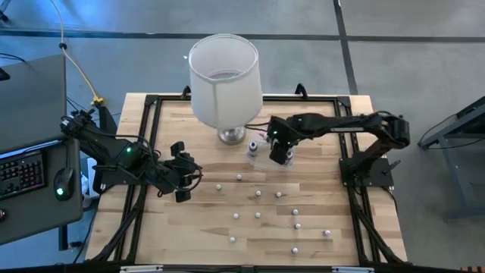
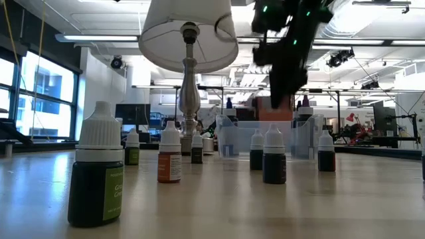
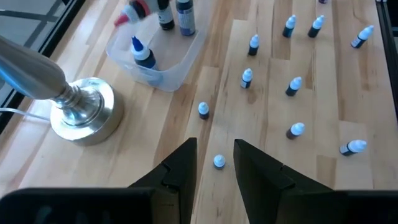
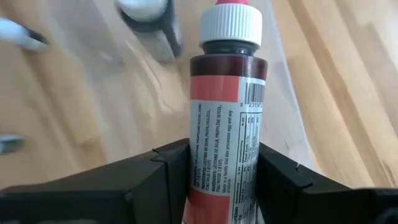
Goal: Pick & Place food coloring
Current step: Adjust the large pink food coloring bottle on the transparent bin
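Note:
Several tiny white-capped food coloring bottles (image 1: 258, 193) stand scattered on the wooden table (image 1: 189, 227). A few more stand in the clear plastic tub (image 3: 155, 59) beside the lamp's base. My right gripper (image 1: 280, 154) hangs over the tub (image 1: 261, 148), shut on a red-labelled bottle (image 4: 227, 124). My left gripper (image 3: 214, 168) hovers over the table's left half, tilted down. Its fingers are open with nothing between them, and one bottle (image 3: 218, 162) stands on the table just beyond its tips. My right gripper pinches the red-labelled bottle by the lower half of its body (image 4: 202, 180), one finger (image 4: 168, 180) on each side. The white cap (image 4: 230, 25) and upper body stand out free past the fingers. The bottle is lifted clear, above the tub.
A lamp with a big white shade (image 1: 224, 76) stands on a metal base (image 3: 81, 112) at the table's far middle, close beside the tub. A black frame (image 1: 151, 102) runs around the table. A desk with a keyboard (image 1: 19, 171) lies off the left side.

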You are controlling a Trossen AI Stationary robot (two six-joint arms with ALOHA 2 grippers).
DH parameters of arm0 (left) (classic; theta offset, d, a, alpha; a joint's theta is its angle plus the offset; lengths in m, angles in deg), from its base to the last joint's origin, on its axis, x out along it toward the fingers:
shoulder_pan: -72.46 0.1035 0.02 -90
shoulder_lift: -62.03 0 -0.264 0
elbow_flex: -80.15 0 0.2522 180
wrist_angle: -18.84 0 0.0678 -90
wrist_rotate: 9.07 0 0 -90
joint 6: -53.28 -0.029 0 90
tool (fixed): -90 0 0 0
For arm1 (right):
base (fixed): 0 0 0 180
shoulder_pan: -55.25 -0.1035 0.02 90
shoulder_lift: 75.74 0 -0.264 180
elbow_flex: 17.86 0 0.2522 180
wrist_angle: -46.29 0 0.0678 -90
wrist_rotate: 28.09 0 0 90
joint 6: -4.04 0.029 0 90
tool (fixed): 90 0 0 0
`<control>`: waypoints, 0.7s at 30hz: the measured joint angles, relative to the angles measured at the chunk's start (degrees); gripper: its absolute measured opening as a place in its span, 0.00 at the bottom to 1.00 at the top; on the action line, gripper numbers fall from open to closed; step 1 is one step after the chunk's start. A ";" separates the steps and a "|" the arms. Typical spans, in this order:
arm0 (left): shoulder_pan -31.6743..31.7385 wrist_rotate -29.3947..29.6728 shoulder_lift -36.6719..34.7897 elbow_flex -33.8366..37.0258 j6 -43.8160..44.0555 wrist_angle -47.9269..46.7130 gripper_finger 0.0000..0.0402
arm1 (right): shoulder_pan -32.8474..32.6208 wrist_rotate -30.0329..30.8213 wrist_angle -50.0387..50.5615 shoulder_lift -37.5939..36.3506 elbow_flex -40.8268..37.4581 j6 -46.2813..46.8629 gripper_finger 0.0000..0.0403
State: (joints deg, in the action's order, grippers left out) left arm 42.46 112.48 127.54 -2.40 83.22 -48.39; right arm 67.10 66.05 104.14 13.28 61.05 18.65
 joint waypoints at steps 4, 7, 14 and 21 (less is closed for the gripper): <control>0.00 -0.01 0.00 0.00 -0.01 0.00 0.26 | -1.52 -1.17 -2.26 -4.57 -1.26 0.62 0.35; 0.00 -0.04 0.00 0.00 -0.01 0.02 0.26 | -4.02 -2.18 -4.88 -6.97 -2.75 1.67 0.35; 0.00 -0.13 0.00 0.00 -0.01 0.00 0.26 | -11.21 -2.56 -12.72 -8.07 -9.01 4.73 0.35; 0.00 1.78 0.00 0.00 -1.43 1.06 0.26 | -16.80 -1.57 -25.47 -8.07 -14.32 4.70 0.35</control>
State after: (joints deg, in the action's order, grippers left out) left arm 42.46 114.26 127.54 -2.40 81.79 -47.33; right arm 50.30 64.48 78.67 5.20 46.73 23.35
